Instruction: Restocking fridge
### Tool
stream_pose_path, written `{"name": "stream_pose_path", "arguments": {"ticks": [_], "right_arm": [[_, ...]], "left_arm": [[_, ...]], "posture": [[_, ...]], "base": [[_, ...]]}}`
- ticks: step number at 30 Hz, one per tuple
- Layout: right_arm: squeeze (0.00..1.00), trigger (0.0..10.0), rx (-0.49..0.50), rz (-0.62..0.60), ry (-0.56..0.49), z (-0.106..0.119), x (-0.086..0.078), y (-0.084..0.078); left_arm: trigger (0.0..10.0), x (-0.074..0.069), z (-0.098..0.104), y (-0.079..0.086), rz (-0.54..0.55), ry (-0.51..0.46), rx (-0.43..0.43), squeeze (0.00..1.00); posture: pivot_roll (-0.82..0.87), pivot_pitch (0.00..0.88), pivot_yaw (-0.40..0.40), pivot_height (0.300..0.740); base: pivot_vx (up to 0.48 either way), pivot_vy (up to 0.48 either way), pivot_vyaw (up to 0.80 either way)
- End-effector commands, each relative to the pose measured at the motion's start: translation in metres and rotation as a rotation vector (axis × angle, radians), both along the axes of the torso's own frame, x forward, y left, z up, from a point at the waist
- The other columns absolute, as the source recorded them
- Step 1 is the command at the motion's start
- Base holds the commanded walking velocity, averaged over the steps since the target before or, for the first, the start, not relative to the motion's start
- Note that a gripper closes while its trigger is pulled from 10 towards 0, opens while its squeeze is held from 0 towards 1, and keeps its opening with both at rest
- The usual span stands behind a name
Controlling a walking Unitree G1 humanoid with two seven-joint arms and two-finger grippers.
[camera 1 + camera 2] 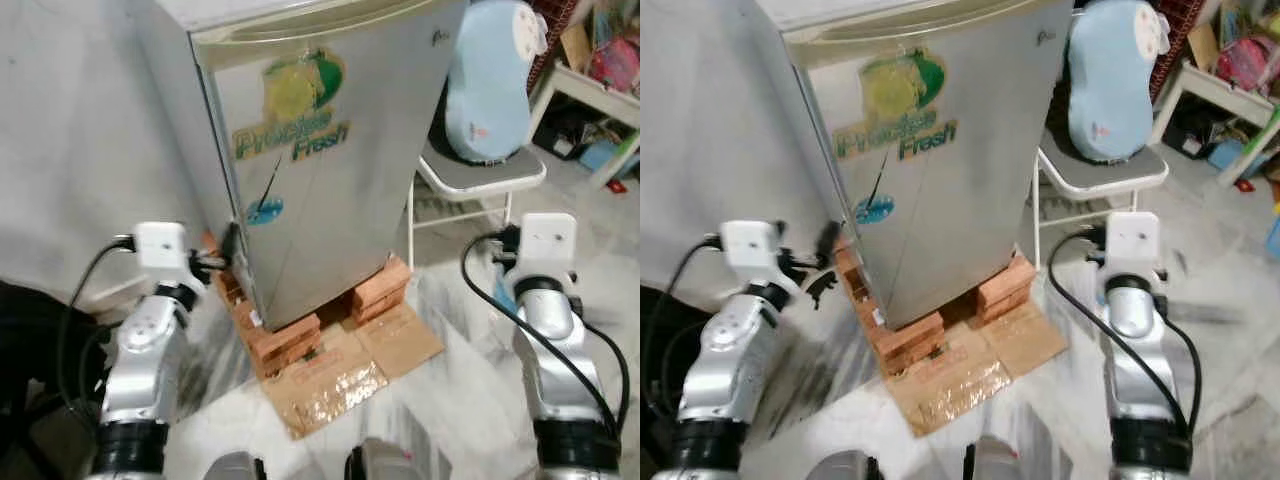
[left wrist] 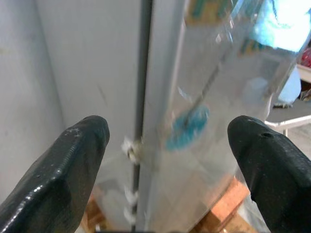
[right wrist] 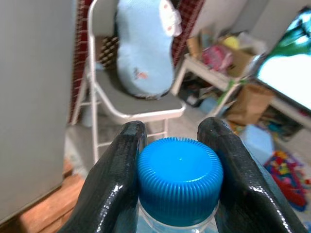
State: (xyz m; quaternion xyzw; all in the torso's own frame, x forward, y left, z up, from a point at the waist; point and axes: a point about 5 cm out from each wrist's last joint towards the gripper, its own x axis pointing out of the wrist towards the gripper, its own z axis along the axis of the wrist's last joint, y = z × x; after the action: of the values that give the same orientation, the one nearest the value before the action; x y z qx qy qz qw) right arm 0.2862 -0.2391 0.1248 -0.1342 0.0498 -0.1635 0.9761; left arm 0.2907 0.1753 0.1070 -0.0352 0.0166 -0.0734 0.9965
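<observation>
A small silver fridge [image 1: 310, 150] with a green and yellow sticker stands shut on stacks of bricks [image 1: 380, 287]. My left gripper [image 1: 226, 256] is low at the door's left edge. In the left wrist view the left gripper [image 2: 170, 141] is open, its fingers [image 2: 63, 165] spread either side of the dark seam between door and cabinet. My right arm [image 1: 545, 300] is raised to the right of the fridge. In the right wrist view the right gripper [image 3: 174, 127] is shut on a clear bottle with a blue cap [image 3: 180, 179].
A white folding chair [image 1: 480, 178] carrying a light blue cushion [image 1: 490, 80] stands right of the fridge. Flattened cardboard [image 1: 350, 372] lies on the floor in front. A cluttered shelf [image 1: 600, 80] is at the far right, a grey wall [image 1: 80, 150] on the left.
</observation>
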Motion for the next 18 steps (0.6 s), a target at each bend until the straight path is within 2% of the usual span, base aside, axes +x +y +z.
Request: {"name": "stream_pose_path", "arguments": {"ticks": [1,7,10,14,18], "right_arm": [[0.00,10.0,0.001,0.019,-0.035,0.008,0.003,0.005],[0.00,10.0,-0.003,0.022,-0.036,0.009,0.004,0.005],[0.00,10.0,-0.005,0.021,-0.038,0.009,0.004,0.005],[0.00,10.0,-0.008,0.020,-0.033,0.009,0.003,0.003],[0.00,10.0,-0.009,0.024,-0.032,0.009,0.003,0.005]], "left_arm": [[10.0,0.000,0.002,0.008,0.019,-0.016,0.015,0.00],[10.0,0.002,0.002,0.006,0.020,-0.017,0.007,0.00],[10.0,0.005,0.002,0.002,-0.014,-0.010,-0.011,0.00],[10.0,0.009,0.004,-0.009,-0.145,-0.009,-0.042,0.00],[10.0,0.014,0.008,-0.015,-0.198,-0.022,-0.044,0.00]], "posture": [[-0.03,0.072,-0.050,0.740],[-0.03,0.077,-0.053,0.740],[-0.03,0.079,-0.053,0.740],[-0.04,0.079,-0.060,0.740],[-0.04,0.078,-0.061,0.740]], "base": [[0.296,0.379,0.00],[0.049,0.063,0.00],[0.000,0.000,0.00],[0.000,0.000,0.00],[0.000,0.000,0.00]]}}
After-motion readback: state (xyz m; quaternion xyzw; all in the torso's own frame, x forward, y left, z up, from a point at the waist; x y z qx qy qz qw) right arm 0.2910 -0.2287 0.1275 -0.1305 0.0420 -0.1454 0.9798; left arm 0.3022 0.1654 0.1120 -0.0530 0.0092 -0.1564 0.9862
